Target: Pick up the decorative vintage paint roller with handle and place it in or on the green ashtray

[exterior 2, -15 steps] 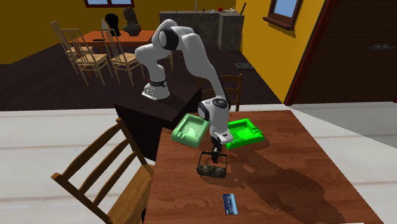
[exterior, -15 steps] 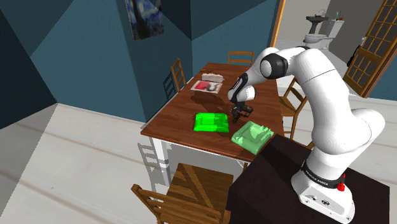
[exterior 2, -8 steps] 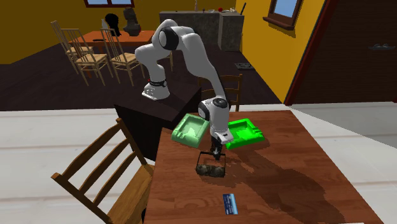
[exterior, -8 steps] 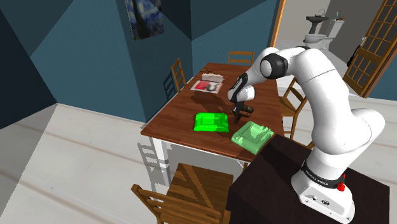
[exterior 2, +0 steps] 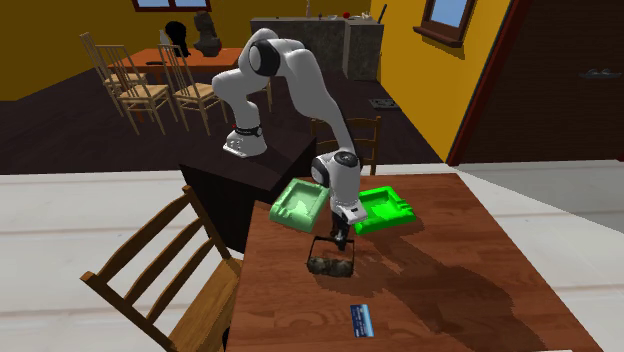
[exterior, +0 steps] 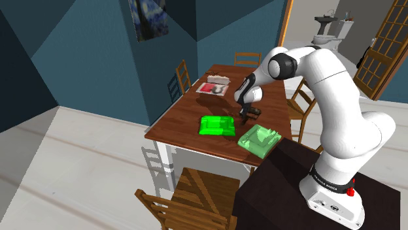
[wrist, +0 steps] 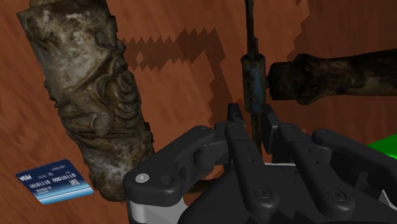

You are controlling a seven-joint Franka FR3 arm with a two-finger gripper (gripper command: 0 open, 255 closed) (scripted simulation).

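In the shoulder view, over the wooden table (exterior: pixel 180 117), the end effector (exterior: pixel 244 118) is hanging at the bright green ashtray's (exterior: pixel 216 125) 3 o'clock. In the second exterior view, the paint roller (exterior 2: pixel 332 265) is showing under the end effector, at that ashtray's 7 o'clock, with a blue card (exterior 2: pixel 361 320) at the roller's 5 o'clock. In the wrist view, the fingers (wrist: pixel 236 121) are pinching the roller's thin metal frame (wrist: pixel 252 70).

Bare table (exterior 2: pixel 470 270) lies open beside the pincer (exterior 2: pixel 340 243) and paint roller (exterior 2: pixel 331 266). The bright green ashtray (exterior 2: pixel 388 210) and a paler ashtray (exterior 2: pixel 303 203) crowd behind, a blue card (exterior 2: pixel 361 320) ahead.
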